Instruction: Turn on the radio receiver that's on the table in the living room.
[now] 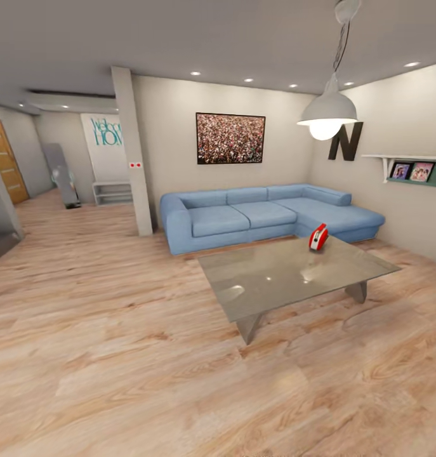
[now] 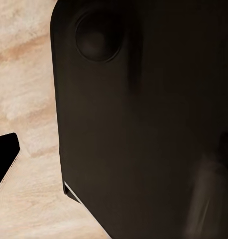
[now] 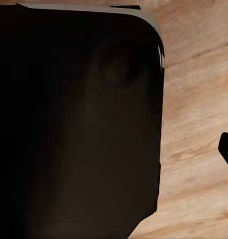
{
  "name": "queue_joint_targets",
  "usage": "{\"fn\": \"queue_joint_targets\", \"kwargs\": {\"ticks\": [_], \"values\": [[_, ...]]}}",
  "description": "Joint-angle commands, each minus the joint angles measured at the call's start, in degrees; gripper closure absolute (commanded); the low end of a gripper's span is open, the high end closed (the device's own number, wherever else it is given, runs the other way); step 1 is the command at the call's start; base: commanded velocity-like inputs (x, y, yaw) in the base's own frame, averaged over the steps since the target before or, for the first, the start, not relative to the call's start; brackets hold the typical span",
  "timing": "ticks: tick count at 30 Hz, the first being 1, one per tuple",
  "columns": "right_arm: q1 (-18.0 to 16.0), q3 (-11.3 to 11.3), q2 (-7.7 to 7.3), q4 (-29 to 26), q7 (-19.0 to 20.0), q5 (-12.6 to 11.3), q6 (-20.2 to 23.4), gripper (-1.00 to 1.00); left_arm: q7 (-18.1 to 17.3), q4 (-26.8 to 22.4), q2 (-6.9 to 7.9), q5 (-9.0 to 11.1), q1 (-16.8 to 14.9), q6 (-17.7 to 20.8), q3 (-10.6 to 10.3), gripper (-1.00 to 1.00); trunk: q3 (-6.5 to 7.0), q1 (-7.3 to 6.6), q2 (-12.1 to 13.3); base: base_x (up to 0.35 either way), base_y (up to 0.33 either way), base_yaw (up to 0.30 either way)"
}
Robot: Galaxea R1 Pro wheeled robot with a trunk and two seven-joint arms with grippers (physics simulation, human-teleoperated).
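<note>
Blue sofa (image 1: 268,212), crowd picture (image 1: 230,138) — pendant lamp (image 1: 327,114), wall shelf (image 1: 408,166)

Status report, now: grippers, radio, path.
Grippers: state cannot be told. Radio upright on table, far right part, near sofa. Bare wood floor lies this side of the table.

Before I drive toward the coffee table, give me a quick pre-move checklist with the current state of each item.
1. Radio receiver located: ok, upright on the table's far side, near the sofa.
2. Table in view: ok, ahead and to the right.
3. Floor between robot and table free of obstacles: ok.
4. Radio within arm reach: not ok, still well across the room.
5. Fingers open or shut: cannot tell; wrist views show dark robot body and floor.
6. Radio's switch position: cannot tell, too small.
</note>
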Motion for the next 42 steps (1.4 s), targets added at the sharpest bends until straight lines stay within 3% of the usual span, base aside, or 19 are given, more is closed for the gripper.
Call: {"fn": "queue_joint_targets", "kwargs": {"ticks": [1, 42], "values": [[0.0, 0.0, 0.02, 0.0, 0.0, 0.0, 0.0, -1.00, 0.0, 0.0, 0.00, 0.0, 0.0, 0.0, 0.0, -1.00, 0.00, 0.00, 0.0, 0.000, 0.000, -0.287], [0.0, 0.0, 0.01, 0.0, 0.0, -0.4, -0.1, -1.00, 0.1, -0.1, -0.09, 0.0, 0.0, 0.0, 0.1, -1.00, 0.00, 0.00, 0.0, 0.000, 0.000, -0.287]]}}
